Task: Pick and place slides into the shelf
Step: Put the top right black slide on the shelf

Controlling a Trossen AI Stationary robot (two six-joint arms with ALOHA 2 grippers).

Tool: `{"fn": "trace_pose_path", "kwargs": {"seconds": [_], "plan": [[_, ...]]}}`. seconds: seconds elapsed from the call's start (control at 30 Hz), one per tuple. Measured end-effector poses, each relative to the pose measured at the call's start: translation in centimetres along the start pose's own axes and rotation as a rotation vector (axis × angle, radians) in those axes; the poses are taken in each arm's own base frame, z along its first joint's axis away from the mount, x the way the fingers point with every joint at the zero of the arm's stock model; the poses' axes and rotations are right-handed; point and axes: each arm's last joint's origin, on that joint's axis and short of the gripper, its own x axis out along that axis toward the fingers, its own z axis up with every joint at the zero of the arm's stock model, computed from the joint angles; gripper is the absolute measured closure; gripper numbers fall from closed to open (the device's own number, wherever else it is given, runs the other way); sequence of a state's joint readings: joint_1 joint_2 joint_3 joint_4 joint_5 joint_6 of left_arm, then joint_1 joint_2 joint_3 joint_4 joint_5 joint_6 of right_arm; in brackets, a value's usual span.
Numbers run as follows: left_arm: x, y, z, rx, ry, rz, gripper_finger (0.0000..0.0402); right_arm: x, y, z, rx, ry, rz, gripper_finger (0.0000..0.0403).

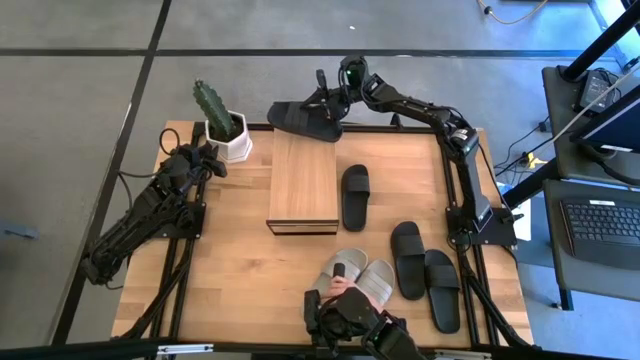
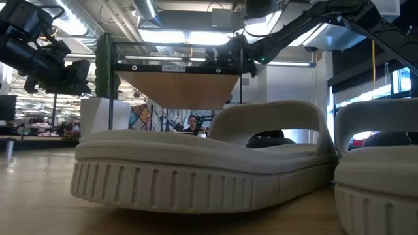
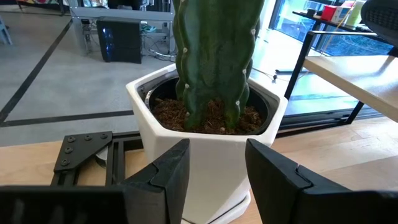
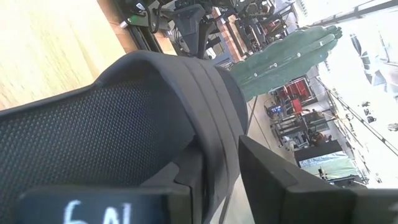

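My right gripper (image 1: pixel 328 103) is shut on a black slide (image 1: pixel 300 120) over the table's far edge, just behind the shelf (image 1: pixel 301 181), an open frame on thin legs with a light plank top. A single black slide (image 1: pixel 355 196) lies right of the shelf. A black pair (image 1: pixel 423 272) lies near the right edge, and the grey-beige pair (image 1: pixel 362 277) at the near edge fills the low view (image 2: pixel 202 170). My left gripper (image 3: pixel 214 174) is open, its fingers close in front of the white cactus pot (image 3: pixel 205 155) at the far left; I see no touch. My right gripper holds the black slide by its wide strap (image 4: pixel 214 118). One finger (image 4: pixel 189 177) is under the strap and the other finger (image 4: pixel 292 180) is outside it, at the strap's edge. The gripper comes from the far right side. The slide lies about level, lengthways along the far edge.
The cactus in its white pot (image 1: pixel 228 135) stands at the far left corner beside the shelf. A dark device (image 1: pixel 350 322) sits at the near edge by the grey-beige pair. Bare wood lies left of the shelf (image 1: pixel 225 250). Desks and a laptop stand beyond the right edge.
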State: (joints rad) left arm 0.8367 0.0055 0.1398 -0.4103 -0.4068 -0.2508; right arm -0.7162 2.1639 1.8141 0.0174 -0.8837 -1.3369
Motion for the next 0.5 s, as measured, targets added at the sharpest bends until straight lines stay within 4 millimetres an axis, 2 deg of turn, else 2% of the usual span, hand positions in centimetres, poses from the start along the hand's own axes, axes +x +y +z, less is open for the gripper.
{"fn": "trace_pose_path", "kwargs": {"seconds": [0.5], "plan": [[0.0, 0.0, -0.01, 0.0, 0.0, 0.0, 0.0254, 0.25, 0.06, 0.22, -0.002, -0.006, 0.003, 0.0305]]}}
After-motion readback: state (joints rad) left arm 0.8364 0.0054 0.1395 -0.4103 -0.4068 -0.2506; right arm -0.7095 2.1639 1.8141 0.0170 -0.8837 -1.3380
